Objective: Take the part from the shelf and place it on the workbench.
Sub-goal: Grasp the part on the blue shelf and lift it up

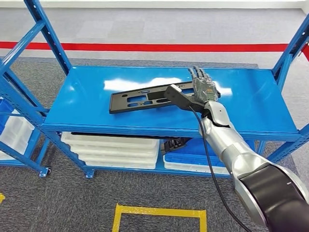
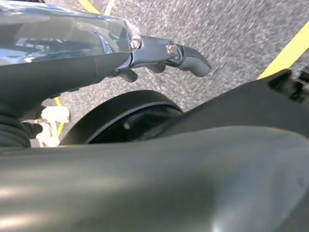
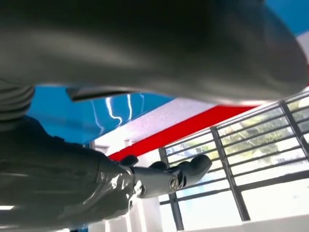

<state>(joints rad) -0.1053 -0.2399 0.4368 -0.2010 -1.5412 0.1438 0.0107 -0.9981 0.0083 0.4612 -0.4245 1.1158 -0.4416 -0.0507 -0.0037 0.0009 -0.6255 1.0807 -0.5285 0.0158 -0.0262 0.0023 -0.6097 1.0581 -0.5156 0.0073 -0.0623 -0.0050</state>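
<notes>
A long flat black part with cut-outs lies across the top of the blue shelf. My right hand is at the part's right end, fingers stretched straight toward the back of the shelf and the wrist camera's black mount reaching out over the part. Nothing is gripped. The right wrist view has the same hand with straight fingers in front of the shelf top, and a dark edge of the part beside it. My left hand hangs over the grey floor, its fingers straight and holding nothing.
White trays and a blue bin sit on the lower shelf level. Blue uprights stand at both ends of the shelf. A second rack with a white bin is at the left. A yellow floor marking lies in front.
</notes>
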